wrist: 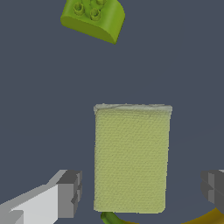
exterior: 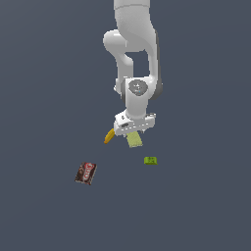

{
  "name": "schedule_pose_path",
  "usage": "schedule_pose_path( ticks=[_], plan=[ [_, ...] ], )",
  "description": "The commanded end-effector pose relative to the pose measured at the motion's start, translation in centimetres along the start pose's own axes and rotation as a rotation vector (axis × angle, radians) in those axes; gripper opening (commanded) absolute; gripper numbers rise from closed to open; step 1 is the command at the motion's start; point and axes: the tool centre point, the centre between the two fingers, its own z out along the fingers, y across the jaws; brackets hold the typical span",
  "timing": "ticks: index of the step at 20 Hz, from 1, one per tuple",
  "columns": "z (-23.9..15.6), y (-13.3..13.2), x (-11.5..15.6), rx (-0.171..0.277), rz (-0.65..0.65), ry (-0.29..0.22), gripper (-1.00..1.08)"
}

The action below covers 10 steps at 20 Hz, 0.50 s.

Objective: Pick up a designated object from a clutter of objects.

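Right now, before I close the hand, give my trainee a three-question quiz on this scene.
1. True or false: the hand is open, one finger on each side of the slab.
2. Which object lies farthest from the arm in the exterior view? A) banana B) green block C) packet
3. What shows on the green block's top face in the wrist view?

Key: 1 true; 2 C; 3 round studs.
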Motion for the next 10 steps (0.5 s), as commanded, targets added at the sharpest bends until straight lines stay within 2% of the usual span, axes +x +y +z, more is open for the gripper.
schedule_pose_path(
  ticks=[1,10],
  plan=[
    [0.4,0.0,0.0,0.0,0.0,0.0,1.0],
    [3.8,-0.1,-0.1,0.0,-0.001,0.0,1.0]
  ],
)
